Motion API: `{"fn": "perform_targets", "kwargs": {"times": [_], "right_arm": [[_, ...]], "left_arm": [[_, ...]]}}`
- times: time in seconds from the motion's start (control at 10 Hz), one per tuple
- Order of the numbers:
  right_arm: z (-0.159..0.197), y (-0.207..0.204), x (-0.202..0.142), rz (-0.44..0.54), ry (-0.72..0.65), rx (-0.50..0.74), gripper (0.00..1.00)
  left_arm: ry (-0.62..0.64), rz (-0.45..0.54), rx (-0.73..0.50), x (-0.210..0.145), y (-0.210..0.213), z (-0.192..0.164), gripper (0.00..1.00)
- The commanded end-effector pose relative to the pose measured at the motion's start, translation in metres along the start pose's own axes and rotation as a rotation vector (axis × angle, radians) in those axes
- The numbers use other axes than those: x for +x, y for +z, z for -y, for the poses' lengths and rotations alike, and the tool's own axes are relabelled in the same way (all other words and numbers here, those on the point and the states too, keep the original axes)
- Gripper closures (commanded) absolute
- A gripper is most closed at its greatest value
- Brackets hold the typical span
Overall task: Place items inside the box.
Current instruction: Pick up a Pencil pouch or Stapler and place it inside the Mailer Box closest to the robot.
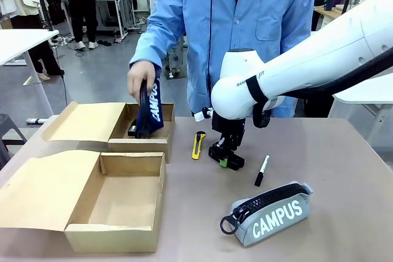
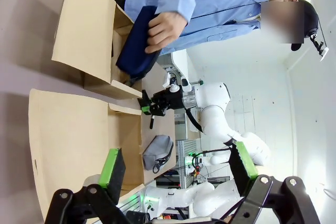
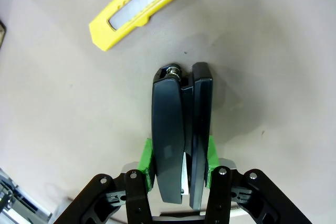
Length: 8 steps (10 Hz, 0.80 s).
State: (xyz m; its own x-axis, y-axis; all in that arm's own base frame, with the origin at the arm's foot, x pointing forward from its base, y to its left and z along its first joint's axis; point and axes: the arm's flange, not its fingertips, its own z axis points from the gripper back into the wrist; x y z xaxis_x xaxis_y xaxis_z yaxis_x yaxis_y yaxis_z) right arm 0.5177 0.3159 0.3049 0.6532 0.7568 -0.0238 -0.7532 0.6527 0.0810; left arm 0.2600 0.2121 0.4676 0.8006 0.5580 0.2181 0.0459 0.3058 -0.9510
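My right arm (image 1: 319, 53) slants down from the upper right of the front view to mid-frame, wrist bent so my right jaws point straight at the desk (image 1: 344, 151). They are clamped on a black stapler (image 1: 226, 155), one green pad on each flank. In my right wrist view the stapler (image 3: 182, 129) stands up from the bottom centre, its lower end showing whole just below the pads. Whether it rests on the desk or hangs just clear I cannot tell. The yellow knife (image 3: 152, 3) lies at the upper left there, cut by the top edge. In the front view the knife (image 1: 198, 144) is just left of the stapler, the marker (image 1: 262, 170) is to its right, and the grey case (image 1: 270, 213) is at the lower right. My left jaws gape wide with nothing between them. At upper left a person's hand (image 1: 140, 78) holds the navy pouch (image 1: 151, 110) upright in the far box (image 1: 147, 146). A dark thing beside it is too hidden to name. The near box (image 1: 116, 232) is open at the lower left.
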Motion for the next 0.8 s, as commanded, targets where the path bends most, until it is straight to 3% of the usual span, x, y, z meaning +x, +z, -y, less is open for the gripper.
{"fn": "perform_targets", "kwargs": {"times": [0.0,0.4,0.5,0.7], "right_arm": [[0.001,-0.005,0.001,-0.024,-0.033,-0.026,1.00],[-0.008,0.023,-0.013,0.016,-0.099,0.000,1.00],[-0.013,0.035,-0.021,0.012,-0.165,0.007,1.00],[-0.039,0.074,-0.058,-0.017,-0.391,0.174,1.00]], "left_arm": [[-0.020,0.007,-0.022,-0.001,0.000,0.001,0.00],[-0.020,0.007,-0.022,-0.001,0.000,0.001,0.00],[-0.020,0.007,-0.022,-0.001,0.000,0.001,0.00],[-0.020,0.007,-0.022,-0.001,0.000,0.001,0.00]]}}
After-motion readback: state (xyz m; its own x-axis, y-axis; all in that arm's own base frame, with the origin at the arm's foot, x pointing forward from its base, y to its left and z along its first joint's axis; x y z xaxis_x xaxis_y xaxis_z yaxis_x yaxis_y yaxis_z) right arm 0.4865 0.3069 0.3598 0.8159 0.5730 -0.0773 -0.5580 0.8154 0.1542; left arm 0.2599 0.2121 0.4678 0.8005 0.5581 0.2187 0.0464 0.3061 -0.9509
